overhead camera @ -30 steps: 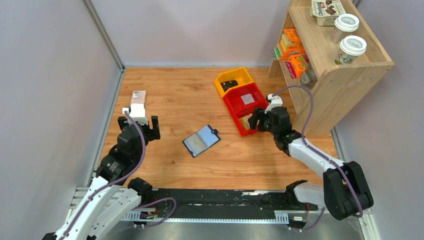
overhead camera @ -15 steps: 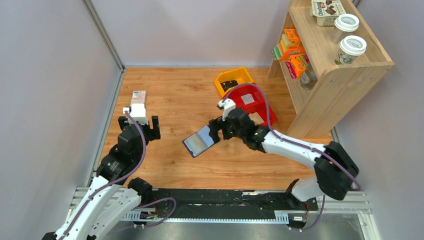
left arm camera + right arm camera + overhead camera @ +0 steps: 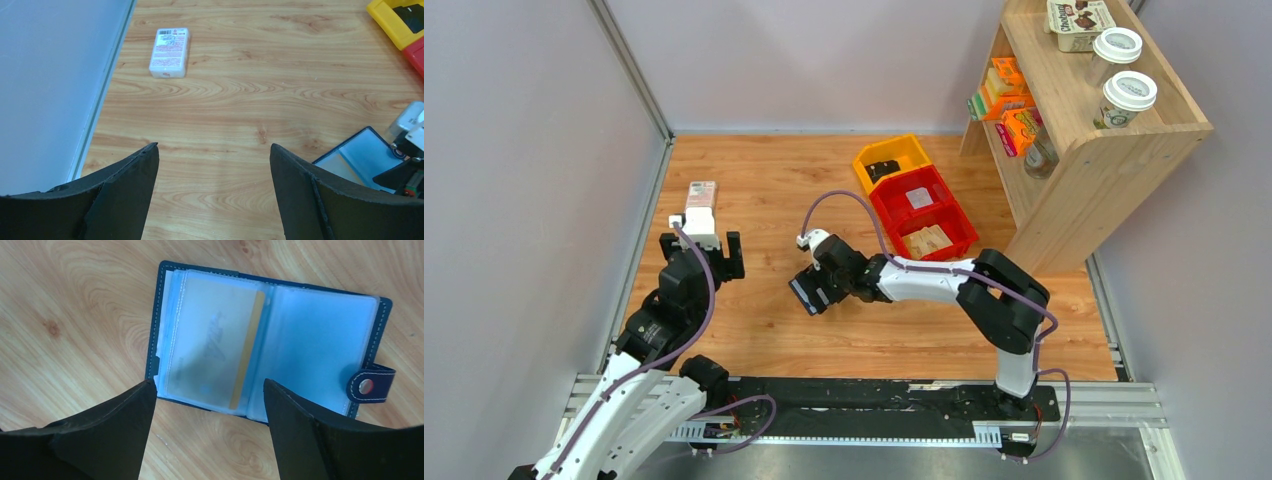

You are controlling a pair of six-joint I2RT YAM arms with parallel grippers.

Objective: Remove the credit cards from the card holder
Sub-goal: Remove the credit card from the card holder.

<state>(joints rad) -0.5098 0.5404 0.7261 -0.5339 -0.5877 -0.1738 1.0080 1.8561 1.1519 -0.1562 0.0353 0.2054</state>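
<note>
We find the card holder (image 3: pixel 270 345) lying open and flat on the table (image 3: pixel 65 300), pockets up, with its snap tab (image 3: pixel 372 385) sticking out from one outer edge. One card (image 3: pixel 215 352) shows through the clear pocket of the leaf away from the tab, with its gold stripe beside the fold. The leaf next to the tab appears empty. The card is fully seated, so we judge that its extraction has not yet begun.

The right gripper (image 3: pixel 209 390) hangs directly above the holder, jaws spread wide and holding nothing. Its fingers straddle the card-bearing leaf. We read this as alignment for a descent onto the card. We cannot tell whether the fingers touch the holder.

The left gripper (image 3: pixel 214 150) is well apart from the holder, jaws likewise wide and empty, which leaves the right arm room to work. The box (image 3: pixel 170 46) lies farther from the holder than that gripper. The red bin (image 3: pixel 924 215) stands beyond the holder and contains pale flat items that we cannot identify.
</note>
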